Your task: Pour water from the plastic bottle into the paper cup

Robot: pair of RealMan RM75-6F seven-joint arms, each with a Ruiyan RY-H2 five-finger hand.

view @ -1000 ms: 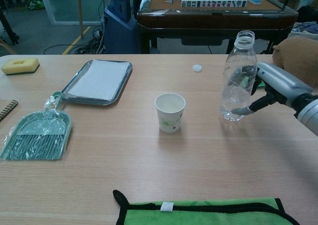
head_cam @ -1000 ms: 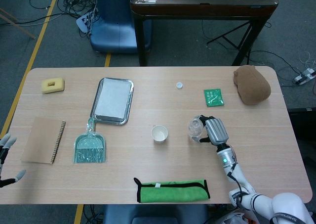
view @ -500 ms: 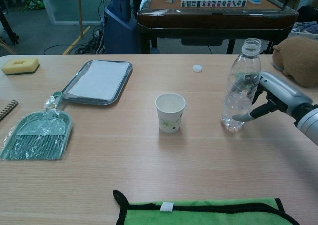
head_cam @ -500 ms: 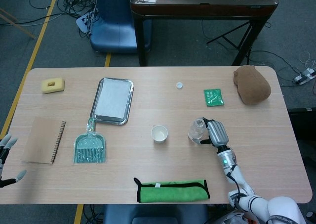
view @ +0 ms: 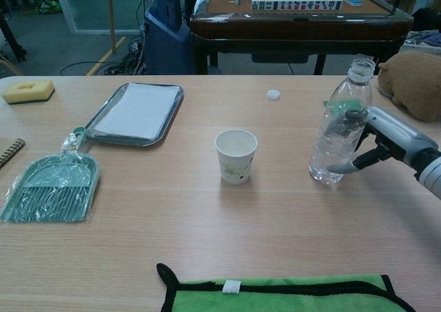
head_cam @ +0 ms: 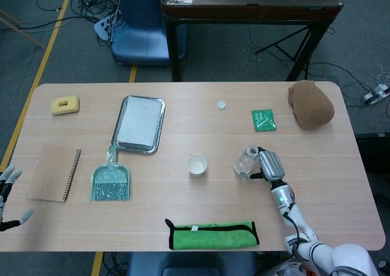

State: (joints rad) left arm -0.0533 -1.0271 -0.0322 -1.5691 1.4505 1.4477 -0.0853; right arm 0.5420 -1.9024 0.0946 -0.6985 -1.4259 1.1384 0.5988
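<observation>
The clear plastic bottle (view: 339,127), uncapped, tilts with its neck leaning toward the right hand (view: 394,141), whose fingers wrap its lower body; its base seems to touch the table. The white paper cup (view: 236,156) stands upright, well apart to that hand's left, mouth open.
</observation>
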